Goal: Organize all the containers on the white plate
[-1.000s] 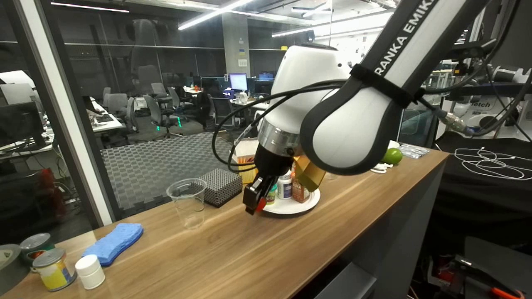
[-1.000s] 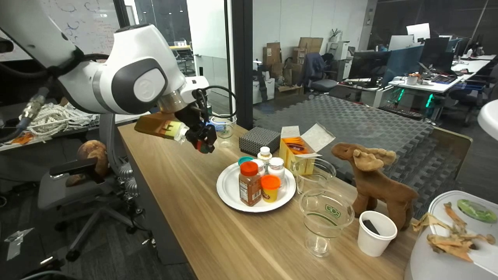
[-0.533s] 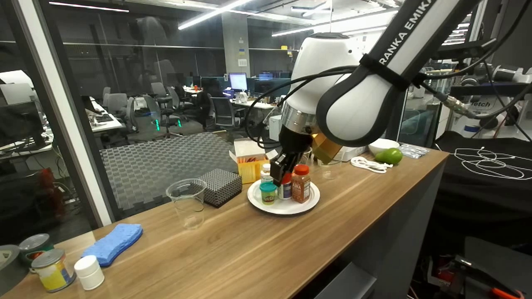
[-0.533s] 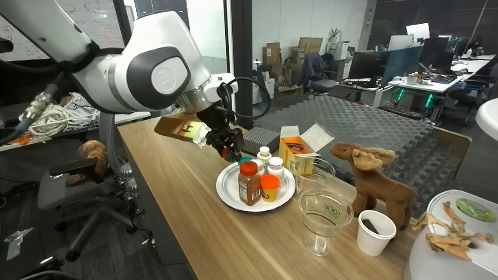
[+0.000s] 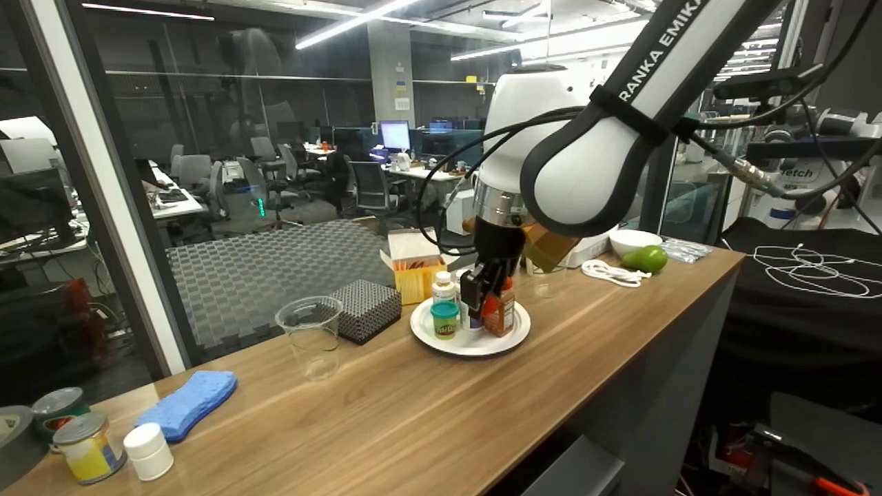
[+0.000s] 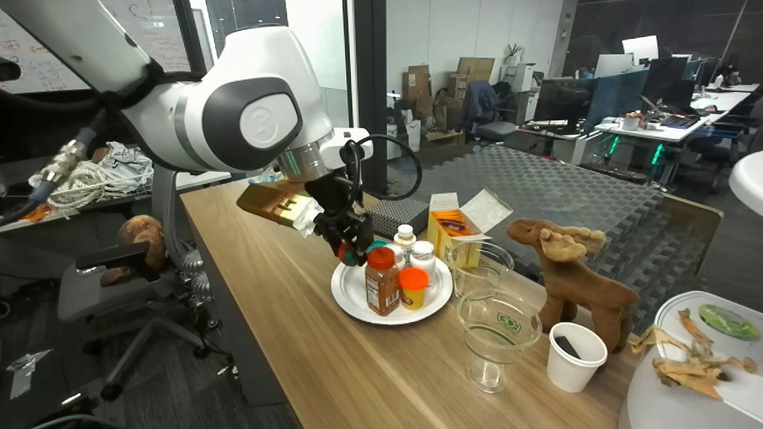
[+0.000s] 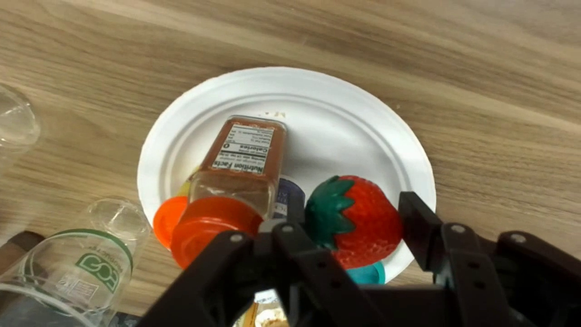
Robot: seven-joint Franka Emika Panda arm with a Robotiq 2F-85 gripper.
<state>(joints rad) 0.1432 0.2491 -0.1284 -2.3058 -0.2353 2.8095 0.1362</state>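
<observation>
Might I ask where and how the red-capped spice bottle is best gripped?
Probably by its red cap, from straight above, once the pincer releases its strawberry: the spice bottle stands upright and its cap rises above the orange-lidded pot beside it.

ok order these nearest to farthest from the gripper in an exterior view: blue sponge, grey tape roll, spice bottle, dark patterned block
1. Spice bottle, on the white plate, right beside the gripper
2. Dark patterned block, left of the plate in this view
3. Blue sponge, farther left
4. Grey tape roll, cut by the left edge
</observation>
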